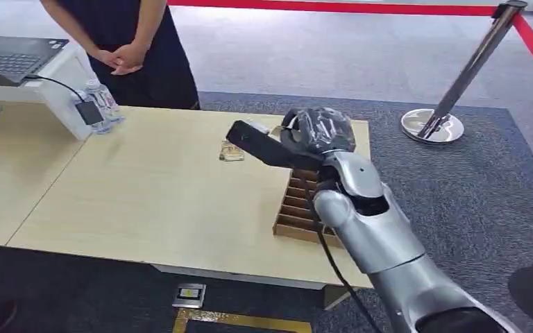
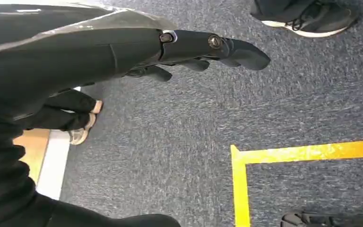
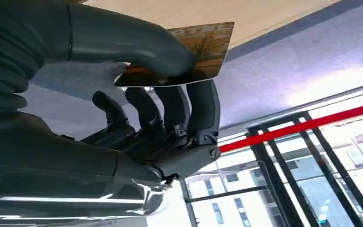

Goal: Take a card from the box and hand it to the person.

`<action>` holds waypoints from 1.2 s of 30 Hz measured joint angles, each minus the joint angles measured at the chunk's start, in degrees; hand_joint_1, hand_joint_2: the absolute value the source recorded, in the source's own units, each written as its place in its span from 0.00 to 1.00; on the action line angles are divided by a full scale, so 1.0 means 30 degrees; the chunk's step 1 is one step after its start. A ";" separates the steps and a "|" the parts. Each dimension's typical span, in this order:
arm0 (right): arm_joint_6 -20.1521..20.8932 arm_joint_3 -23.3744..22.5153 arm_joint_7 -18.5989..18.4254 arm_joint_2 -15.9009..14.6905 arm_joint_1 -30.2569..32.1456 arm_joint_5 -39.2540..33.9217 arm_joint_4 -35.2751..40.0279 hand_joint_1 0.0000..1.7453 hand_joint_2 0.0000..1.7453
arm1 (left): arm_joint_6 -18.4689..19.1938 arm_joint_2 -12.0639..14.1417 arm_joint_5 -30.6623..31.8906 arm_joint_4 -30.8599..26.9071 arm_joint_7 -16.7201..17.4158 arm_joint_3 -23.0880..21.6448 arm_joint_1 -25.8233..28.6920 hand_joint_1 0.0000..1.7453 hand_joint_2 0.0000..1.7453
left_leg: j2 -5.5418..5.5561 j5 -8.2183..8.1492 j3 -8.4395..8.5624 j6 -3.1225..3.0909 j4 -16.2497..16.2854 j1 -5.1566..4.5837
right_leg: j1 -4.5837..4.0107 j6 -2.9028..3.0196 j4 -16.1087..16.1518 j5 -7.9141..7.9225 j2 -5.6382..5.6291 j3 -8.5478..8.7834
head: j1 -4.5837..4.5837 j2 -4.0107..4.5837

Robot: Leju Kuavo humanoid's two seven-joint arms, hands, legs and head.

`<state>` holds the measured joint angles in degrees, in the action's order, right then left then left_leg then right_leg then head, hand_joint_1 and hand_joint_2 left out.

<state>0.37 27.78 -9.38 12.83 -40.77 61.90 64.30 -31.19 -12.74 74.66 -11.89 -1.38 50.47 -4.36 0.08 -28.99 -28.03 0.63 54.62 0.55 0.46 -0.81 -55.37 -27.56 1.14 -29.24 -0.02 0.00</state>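
Right hand (image 3: 160,113) pinches a card (image 3: 203,47) betw. thumb and fingers, raised over the worktop (image 1: 146,201) just above the cardboard box (image 1: 298,208) at the right, near edge. Card is clear of the slots, prob. so it can go across to the person (image 1: 121,41) waiting at the far side, hands clasped. Left hand (image 2: 203,49) hangs over carpet, fingers loosely apart, holding nothing.

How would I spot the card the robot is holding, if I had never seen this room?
Start at the light wooden table and find the cardboard box at its right end. Above it is the robot's right hand, pinching a card between thumb and fingers. Unlike the card lying flat on the table, this one is held up in the air.
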 joint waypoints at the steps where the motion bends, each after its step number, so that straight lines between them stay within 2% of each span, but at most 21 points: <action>1: -0.0007 0.0029 0.0059 0.0073 -0.0169 -0.0125 -0.0081 0.83 1.00 | 0.0000 0.0000 0.0000 0.0000 0.0007 0.0000 0.0000 0.00 1.00 | 0.0000 0.0000 0.0000 0.0000 0.0000 0.0000 | 0.0000 0.0000 -0.0001 0.0000 0.0000 0.0000 | 0.0007 0.0000; 4: -0.0233 0.0051 0.0402 0.0415 -0.0862 -0.0439 -0.0745 0.86 1.00 | 0.0007 0.0000 -0.0007 0.0000 0.0000 0.0000 -0.0018 0.00 1.00 | 0.0001 0.0000 -0.0002 0.0000 0.0000 0.0000 | 0.0000 0.0000 -0.0002 0.0000 0.0000 0.0000 | 0.0000 0.0000; 13: -0.1494 0.0212 0.0744 0.1289 -0.2763 -0.0825 -0.4031 0.85 1.00 | -0.0007 0.0007 -0.0080 0.0000 -0.0058 -0.0037 -0.0120 0.00 1.00 | 0.0001 0.0002 -0.0001 -0.0001 0.0001 0.0000 | 0.0000 0.0000 -0.0002 0.0001 0.0000 0.0000 | 0.0007 0.0000; 23: -0.1894 0.0335 0.0896 0.1661 -0.3387 -0.0948 -0.6388 0.83 1.00 | 0.0000 0.0007 -0.0109 0.0000 0.0037 -0.0044 -0.0236 0.00 1.00 | 0.0002 0.0002 -0.0005 -0.0001 0.0000 0.0000 | 0.0000 0.0000 -0.0002 0.0001 0.0000 -0.0002 | 0.0000 0.0000; 32: -0.2149 0.0379 0.1020 0.1857 -0.3801 -0.1087 -0.7438 0.75 1.00 | -0.0007 0.0007 -0.0088 0.0000 0.0044 -0.0050 -0.0248 0.00 1.00 | 0.0003 0.0002 -0.0004 -0.0001 0.0000 0.0000 | 0.0000 0.0000 -0.0001 0.0002 0.0000 -0.0002 | 0.0007 0.0000; 36: -0.2302 0.0415 0.1115 0.1960 -0.3906 -0.1087 -0.7782 0.68 1.00 | -0.0015 0.0007 -0.0175 0.0000 -0.0080 -0.0044 -0.0242 0.00 1.00 | 0.0003 0.0002 -0.0003 0.0000 0.0001 0.0000 | 0.0000 0.0001 -0.0003 0.0003 0.0000 -0.0002 | 0.0007 0.0000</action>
<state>-6.54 29.02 -6.03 18.71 -52.48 58.64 40.96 -31.23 -12.72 74.14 -11.89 -1.62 50.34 -5.09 0.09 -28.98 -28.04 0.63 54.63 0.55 0.46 -0.81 -55.37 -27.55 1.14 -29.25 0.00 0.00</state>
